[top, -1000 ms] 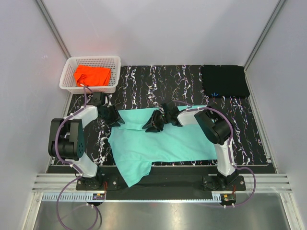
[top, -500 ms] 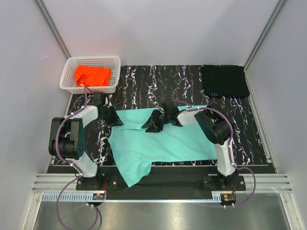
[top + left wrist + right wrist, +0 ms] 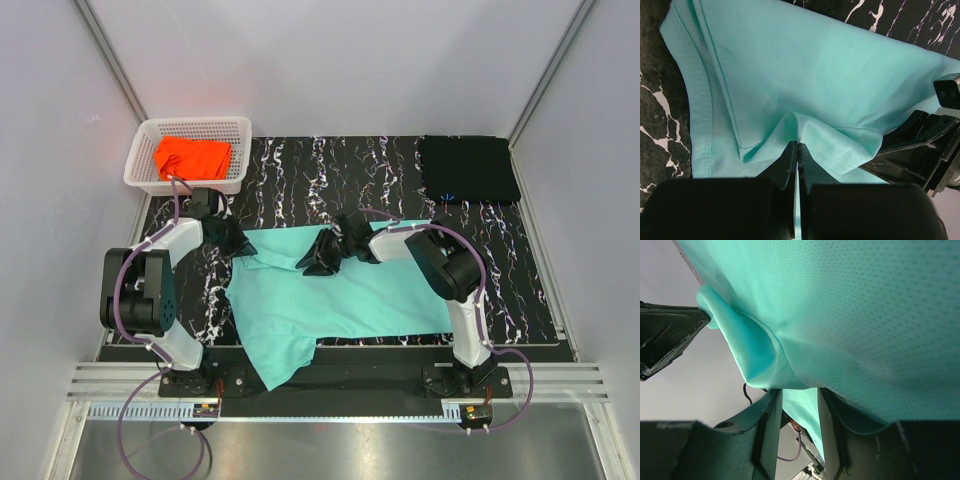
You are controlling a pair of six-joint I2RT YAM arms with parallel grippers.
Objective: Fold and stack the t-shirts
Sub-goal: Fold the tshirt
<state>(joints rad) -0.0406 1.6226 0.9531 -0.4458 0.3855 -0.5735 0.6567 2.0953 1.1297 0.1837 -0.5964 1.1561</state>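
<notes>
Left pincer (image 3: 798, 146) slightly farther back-left, tight on the mint-teal t-shirt (image 3: 350, 295); right pincer (image 3: 799, 392) unmoved, partly open at the same cloth.

The black veined tabletop (image 3: 300, 170) carries a mint-teal t-shirt (image 3: 340, 300), a black t-shirt (image 3: 468, 168) and a white basket (image 3: 195, 184).

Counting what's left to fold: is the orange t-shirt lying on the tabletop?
No, the orange t-shirt lies crumpled inside the white basket.

Bright, even light here; faint red glow on the wall behind the basket (image 3: 200, 186); up close, the mint-teal t-shirt (image 3: 865, 315) blurs soft.
</notes>
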